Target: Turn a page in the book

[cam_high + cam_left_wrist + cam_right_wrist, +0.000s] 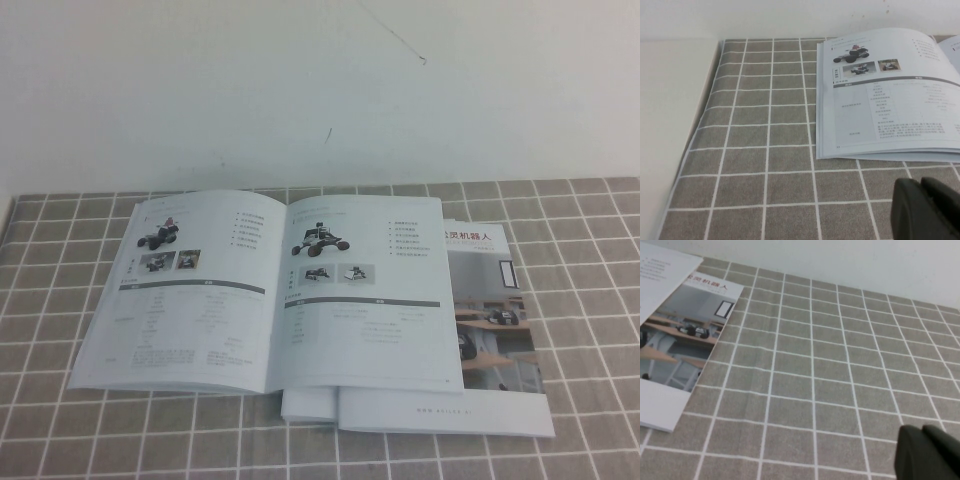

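The book [270, 290] lies open and flat on the checked cloth, both pages showing wheeled-robot photos and grey-barred tables. Its right-hand page [365, 295] lies flat. Its left-hand page shows in the left wrist view [890, 95]. My left gripper [925, 202] is shut and empty, above the cloth off the book's left page, apart from it. My right gripper [927, 450] is shut and empty, above bare cloth to the right of the booklets. Neither gripper shows in the high view.
Booklets with an office-photo cover [495, 340] lie under the book's right side and also show in the right wrist view [680, 340]. A white wall [320, 90] backs the table. A pale strip [670, 125] borders the cloth's left edge.
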Available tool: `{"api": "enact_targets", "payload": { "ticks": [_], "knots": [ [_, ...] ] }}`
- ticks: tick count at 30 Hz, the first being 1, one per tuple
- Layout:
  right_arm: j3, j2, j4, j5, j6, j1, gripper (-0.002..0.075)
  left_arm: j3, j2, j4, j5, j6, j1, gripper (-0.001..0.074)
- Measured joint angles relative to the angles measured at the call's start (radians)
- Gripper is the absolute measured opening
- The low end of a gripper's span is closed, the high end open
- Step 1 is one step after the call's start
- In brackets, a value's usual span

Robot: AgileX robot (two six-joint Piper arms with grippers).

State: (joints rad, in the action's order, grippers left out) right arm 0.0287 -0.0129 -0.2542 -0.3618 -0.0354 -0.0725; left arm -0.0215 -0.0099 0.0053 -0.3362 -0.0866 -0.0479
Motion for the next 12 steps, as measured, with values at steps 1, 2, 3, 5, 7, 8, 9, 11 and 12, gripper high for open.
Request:
{"api": "enact_targets", "payload": {
  "ticks": [1,2,3,5,7,8,9,11,12],
  "knots": [
    [0.000,0.000,0.011,-0.003,0.005,0.005,-0.0002,0.000,0.000,0.000,0.000,0.000,0.000,-0.0001],
    [0.000,0.000,0.026,-0.004,0.022,0.013,-0.0002,0.000,0.000,0.000,0.000,0.000,0.000,-0.0001],
    [0.000,0.000,0.045,-0.004,0.035,0.018,-0.0002,0.000,0.000,0.000,0.000,0.000,0.000,-0.0001],
    [0.000,0.000,0.076,-0.004,0.080,0.027,-0.0002,0.000,0.000,0.000,0.000,0.000,0.000,-0.0001],
    [0.000,0.000,0.088,-0.004,0.094,0.027,-0.0002,0.000,0.000,0.000,0.000,0.000,0.000,-0.0001],
    [0.000,0.000,0.090,-0.004,0.096,0.027,-0.0002,0.000,0.000,0.000,0.000,0.000,0.000,-0.0001],
    [0.000,0.000,0.093,-0.004,0.098,0.027,-0.0002,0.000,0.000,0.000,0.000,0.000,0.000,-0.0001],
    [0.000,0.000,0.096,-0.004,0.103,0.027,-0.0002,0.000,0.000,0.000,0.000,0.000,0.000,-0.0001],
    [0.000,0.000,0.096,-0.004,0.107,0.027,-0.0002,0.000,0.000,0.000,0.000,0.000,0.000,-0.0001]
  ]
}}
